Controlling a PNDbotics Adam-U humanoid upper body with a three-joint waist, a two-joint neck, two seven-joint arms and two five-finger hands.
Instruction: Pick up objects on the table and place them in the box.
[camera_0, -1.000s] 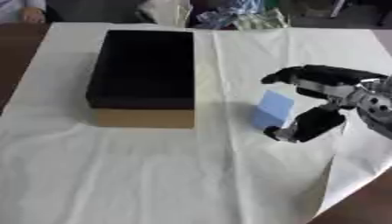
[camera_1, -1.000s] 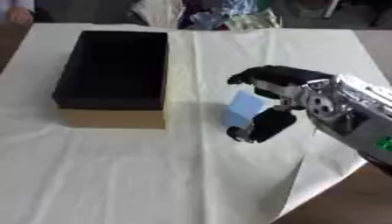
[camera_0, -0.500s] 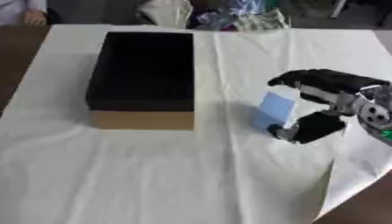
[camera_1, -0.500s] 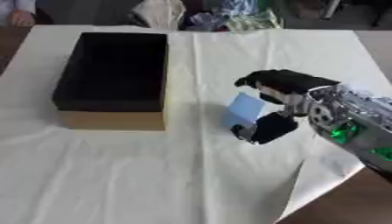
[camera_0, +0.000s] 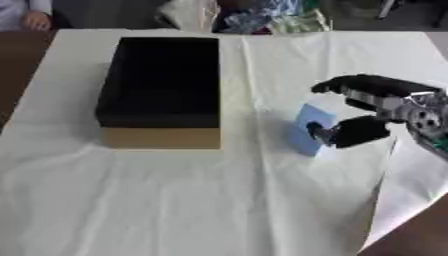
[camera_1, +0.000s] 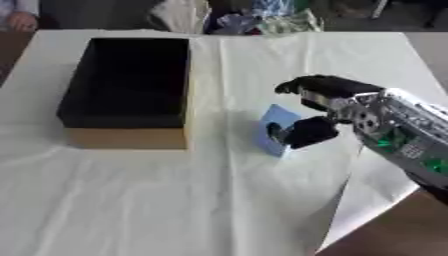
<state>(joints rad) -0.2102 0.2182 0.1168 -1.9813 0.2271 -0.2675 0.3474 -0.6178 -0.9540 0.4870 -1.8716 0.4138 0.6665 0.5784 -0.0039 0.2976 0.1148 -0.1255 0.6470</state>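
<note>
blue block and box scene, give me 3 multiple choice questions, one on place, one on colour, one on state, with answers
1. Where is the blue block relative to the box?
A. inside it
B. on the cloth to its right
C. on the cloth to its left

2. What colour is the box's inside?
A. black
B. white
C. red

3. What is the right hand doing?
A. lying flat and open far from the block
B. curled round the block, fingers above, thumb below
C. reaching into the box

Answers:
1 B, the block stands on the white cloth right of the box.
2 A, dark lining above tan outer walls.
3 B, its fingers and thumb bracket the block.
</note>
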